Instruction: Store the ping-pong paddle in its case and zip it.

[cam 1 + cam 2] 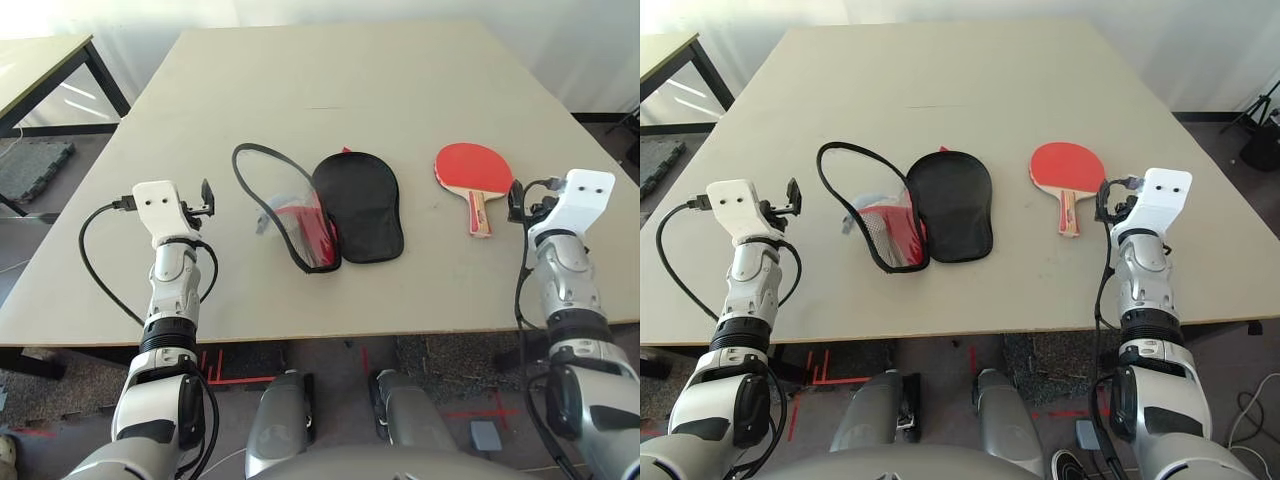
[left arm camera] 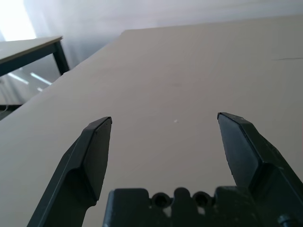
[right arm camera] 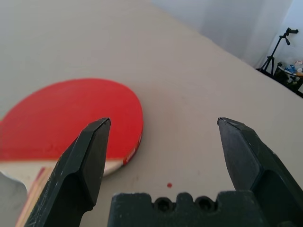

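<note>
- Ping-pong paddle (image 1: 473,168): flat on the table (image 1: 330,90), just beside the right gripper (image 3: 164,120), on its inner side.
- Right gripper: fingers spread, empty.
- Left gripper (image 2: 164,116): also spread, empty.
- Case (image 1: 358,208): lies unfolded between both grippers, nearer the left.

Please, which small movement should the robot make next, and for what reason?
Probably shift the open right pincer slightly toward the robot's left, over the short light wooden handle of the round red rubber paddle. The paddle lies flat just left of that pincer, not gripped, while the black-edged soft case already lies spread open.
</note>
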Robot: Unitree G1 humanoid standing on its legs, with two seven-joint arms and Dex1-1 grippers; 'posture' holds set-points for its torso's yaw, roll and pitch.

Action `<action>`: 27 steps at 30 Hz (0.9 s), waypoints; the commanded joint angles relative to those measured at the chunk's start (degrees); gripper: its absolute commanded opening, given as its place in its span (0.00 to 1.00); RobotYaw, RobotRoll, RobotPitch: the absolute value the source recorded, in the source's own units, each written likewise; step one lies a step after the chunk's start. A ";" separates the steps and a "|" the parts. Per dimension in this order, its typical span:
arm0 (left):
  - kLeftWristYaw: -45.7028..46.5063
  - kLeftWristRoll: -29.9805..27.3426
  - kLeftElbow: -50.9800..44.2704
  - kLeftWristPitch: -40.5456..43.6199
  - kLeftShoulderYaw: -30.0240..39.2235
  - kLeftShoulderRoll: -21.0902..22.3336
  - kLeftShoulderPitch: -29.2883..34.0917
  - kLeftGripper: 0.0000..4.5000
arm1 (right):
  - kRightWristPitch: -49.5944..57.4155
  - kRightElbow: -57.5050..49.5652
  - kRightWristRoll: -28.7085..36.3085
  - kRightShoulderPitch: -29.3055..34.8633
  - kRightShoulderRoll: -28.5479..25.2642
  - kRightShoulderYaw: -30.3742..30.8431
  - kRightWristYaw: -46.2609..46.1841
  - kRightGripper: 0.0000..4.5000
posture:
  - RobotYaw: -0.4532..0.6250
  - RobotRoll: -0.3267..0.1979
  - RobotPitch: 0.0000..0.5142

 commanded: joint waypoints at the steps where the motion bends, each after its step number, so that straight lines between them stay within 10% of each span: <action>1: -5.85 -1.67 -2.42 1.84 -0.88 2.30 -0.25 1.00 | 9.21 -6.65 2.18 0.68 0.69 -0.73 -1.09 1.00 | 0.45 0.62 0.17; 16: -45.54 -16.46 -27.82 28.28 -8.66 18.47 -0.11 1.00 | 64.02 -25.88 10.23 -6.94 2.68 -2.94 -9.03 1.00 | 0.50 0.62 0.19; 27: -57.38 -18.59 -33.89 35.52 -14.15 20.14 -3.26 1.00 | 67.83 -18.59 8.36 -10.31 5.28 -3.24 -10.11 1.00 | 0.53 0.62 0.18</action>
